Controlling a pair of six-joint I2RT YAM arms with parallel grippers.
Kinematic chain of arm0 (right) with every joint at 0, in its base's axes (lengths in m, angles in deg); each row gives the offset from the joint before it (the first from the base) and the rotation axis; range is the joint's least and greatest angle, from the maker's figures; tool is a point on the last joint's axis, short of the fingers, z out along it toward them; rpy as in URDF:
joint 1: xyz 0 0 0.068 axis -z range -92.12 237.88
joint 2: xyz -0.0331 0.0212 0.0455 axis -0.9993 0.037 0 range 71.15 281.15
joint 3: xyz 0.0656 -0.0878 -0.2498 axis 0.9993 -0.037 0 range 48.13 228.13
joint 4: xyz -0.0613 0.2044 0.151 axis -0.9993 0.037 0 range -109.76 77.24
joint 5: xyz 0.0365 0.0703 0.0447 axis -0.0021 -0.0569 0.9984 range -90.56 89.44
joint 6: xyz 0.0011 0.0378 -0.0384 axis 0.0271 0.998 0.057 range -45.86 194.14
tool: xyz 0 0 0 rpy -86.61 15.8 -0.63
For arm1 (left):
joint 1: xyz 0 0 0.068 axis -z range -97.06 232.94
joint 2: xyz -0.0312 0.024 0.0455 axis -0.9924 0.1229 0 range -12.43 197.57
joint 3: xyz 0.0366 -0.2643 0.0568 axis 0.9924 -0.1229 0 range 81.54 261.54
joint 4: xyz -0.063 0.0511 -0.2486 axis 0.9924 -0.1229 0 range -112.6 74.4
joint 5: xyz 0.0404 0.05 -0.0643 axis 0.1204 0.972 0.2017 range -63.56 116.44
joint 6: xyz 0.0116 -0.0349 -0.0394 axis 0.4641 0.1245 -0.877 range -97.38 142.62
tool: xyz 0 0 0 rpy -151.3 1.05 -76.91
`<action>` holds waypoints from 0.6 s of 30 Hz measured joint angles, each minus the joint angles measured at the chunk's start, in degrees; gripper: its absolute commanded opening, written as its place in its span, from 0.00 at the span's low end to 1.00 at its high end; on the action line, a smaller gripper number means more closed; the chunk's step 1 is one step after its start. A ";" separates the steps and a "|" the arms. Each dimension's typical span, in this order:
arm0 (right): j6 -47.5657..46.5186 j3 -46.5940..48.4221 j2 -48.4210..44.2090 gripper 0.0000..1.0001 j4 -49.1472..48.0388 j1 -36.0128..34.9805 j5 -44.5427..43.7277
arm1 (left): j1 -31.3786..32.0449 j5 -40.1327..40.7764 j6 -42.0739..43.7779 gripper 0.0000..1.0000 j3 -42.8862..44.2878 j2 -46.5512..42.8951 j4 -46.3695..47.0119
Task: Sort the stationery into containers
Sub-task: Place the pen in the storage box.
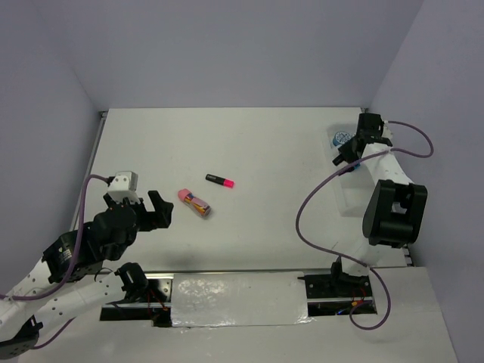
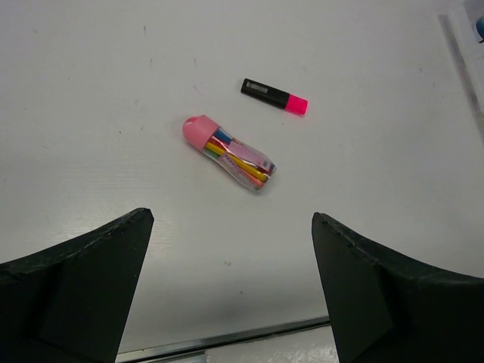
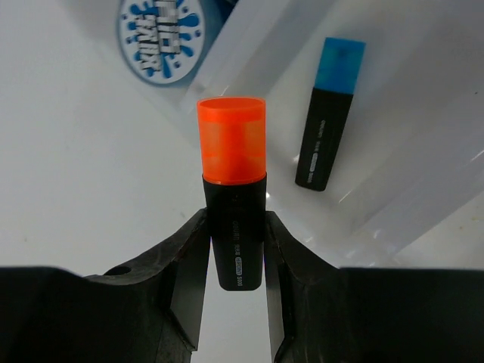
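While the right gripper (image 3: 234, 253) is pinching the orange highlighter (image 3: 233, 174) by its black barrel, the cap is pointing away from the wrist camera and sticking out past the fingertips. Both fingers are pressing against the barrel's sides. Beyond it, the blue highlighter (image 3: 330, 113) is lying inside a clear tray (image 3: 423, 181), cap toward the far side, apart from the held one. A round item (image 3: 162, 41), blue and white, is sitting to the left of that tray's ridge; whether it is resting in another tray I cannot tell. From above, this gripper is hanging over the far right corner of the table (image 1: 265, 144), near the round item.

Well apart from all that, near the table's middle, the pink highlighter (image 1: 220, 180) is lying flat with its cap pointing right. The packet (image 1: 193, 201), pink-capped with orange-yellow bits showing through, is lying just beside it on the near-left, not touching. The left gripper (image 2: 231, 219) is hovering by the near-left edge, its jaws standing spread wide with nothing between them, and both items are showing ahead of it in its wrist view.
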 measured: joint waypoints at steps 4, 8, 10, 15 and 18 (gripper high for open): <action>0.04 1.51 4.57 0.05 0.79 2.71 1.22 | 0.00 -0.66 0.11 0.99 0.00 0.04 0.37; 0.20 1.53 5.07 0.15 1.44 4.66 1.31 | 0.00 -1.01 0.17 0.99 0.00 0.13 0.61; 0.20 1.55 5.07 0.21 1.46 5.27 0.98 | 0.00 -1.07 0.20 0.99 0.00 0.15 0.63; 0.24 2.49 5.07 0.48 2.16 5.79 0.85 | 0.00 -1.36 0.22 0.99 0.00 0.17 0.63; 0.07 3.54 5.07 0.57 2.27 5.79 0.68 | 0.00 -1.38 0.22 0.99 0.00 0.17 0.63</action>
